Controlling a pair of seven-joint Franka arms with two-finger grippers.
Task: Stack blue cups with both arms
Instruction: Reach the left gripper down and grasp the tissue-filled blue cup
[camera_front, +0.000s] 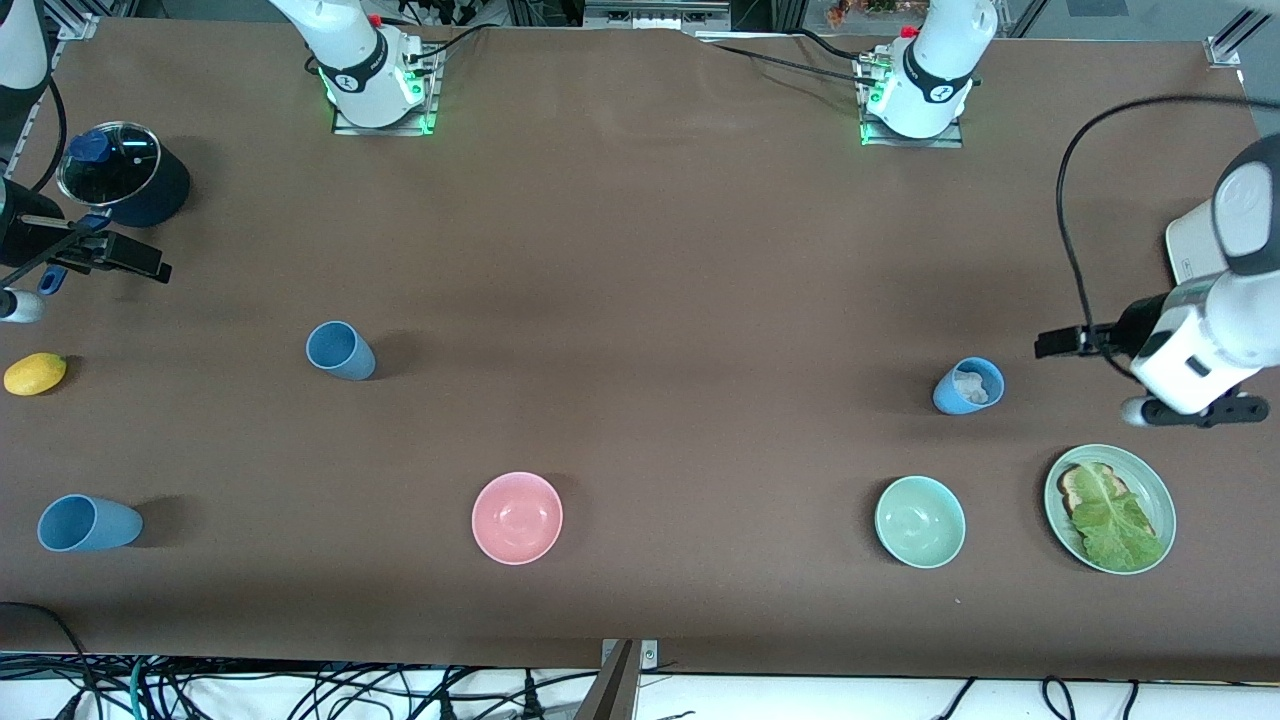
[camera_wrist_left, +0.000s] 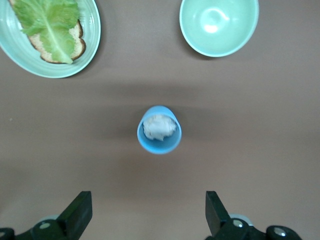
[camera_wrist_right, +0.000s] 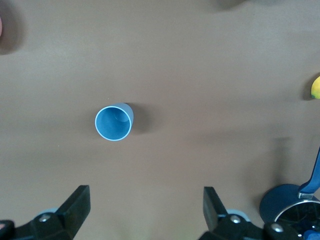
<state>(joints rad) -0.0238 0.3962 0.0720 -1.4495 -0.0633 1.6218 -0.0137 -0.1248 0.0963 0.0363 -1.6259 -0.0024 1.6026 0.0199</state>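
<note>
Three blue cups stand on the brown table (camera_front: 640, 300), all upright with their open mouths pointing up.

The left gripper (camera_wrist_left: 149, 212) hangs in the air at the left arm's end of the table. Its two fingers (camera_wrist_left: 80, 212) are spread wide apart and hold nothing. The cup with a white lump inside (camera_front: 968, 386) stands on the table near this gripper, lined up with the gap between the fingers but not touching them. Nearer to the front camera than this cup sit a green bowl (camera_front: 920, 521) and a green plate (camera_front: 1160, 500) with bread and a lettuce leaf.

The right gripper (camera_wrist_right: 147, 210) hangs in the air at the right arm's end of the table, just beside the dark pot (camera_front: 125, 175). Its fingers are wide open too, and empty. An empty cup (camera_front: 340, 351) stands apart from it, also facing the gap between the fingers.

The third cup (camera_front: 88, 523) stands at the table edge nearest the front camera, well away from both grippers. A pink bowl (camera_front: 517, 517) and a yellow lemon (camera_front: 35, 373) sit on the table too.
</note>
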